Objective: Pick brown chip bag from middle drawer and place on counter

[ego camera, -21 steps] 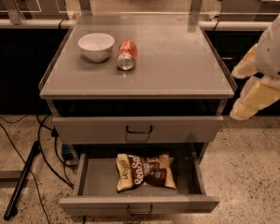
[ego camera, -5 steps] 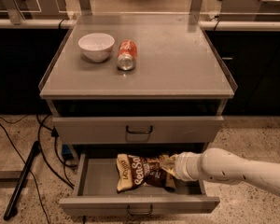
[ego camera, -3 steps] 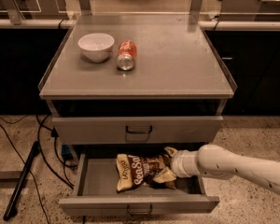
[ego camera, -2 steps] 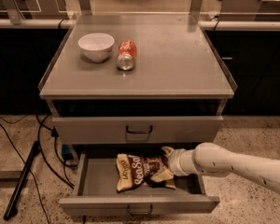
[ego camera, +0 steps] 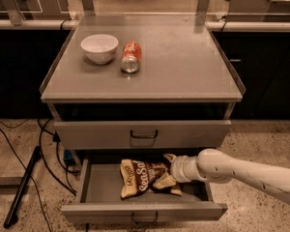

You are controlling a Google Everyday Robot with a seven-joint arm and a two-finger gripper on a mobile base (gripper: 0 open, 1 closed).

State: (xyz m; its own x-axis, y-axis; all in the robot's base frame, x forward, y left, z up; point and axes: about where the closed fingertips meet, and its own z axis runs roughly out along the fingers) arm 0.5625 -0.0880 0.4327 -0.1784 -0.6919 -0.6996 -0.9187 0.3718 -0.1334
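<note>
**Gripper on chip bag inside open drawer**

The middle drawer (ego camera: 100,191), a shallow grey metal tray, is pulled out. The brown chip bag (ego camera: 139,176), crinkly, lies flat at the drawer's centre. The gripper (ego camera: 166,169) sits over the drawer's right half, its cream fingers (ego camera: 163,181) open at the bag's crumpled right end. The counter (ego camera: 183,57), flat and grey, is above the drawer. It carries a round white bowl (ego camera: 99,48) and an orange soda can (ego camera: 131,57) on its side.

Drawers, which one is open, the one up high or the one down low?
The low one, the middle drawer: it's pulled out with the brown chip bag inside, where the gripper reaches. The drawer above is shut.
</note>
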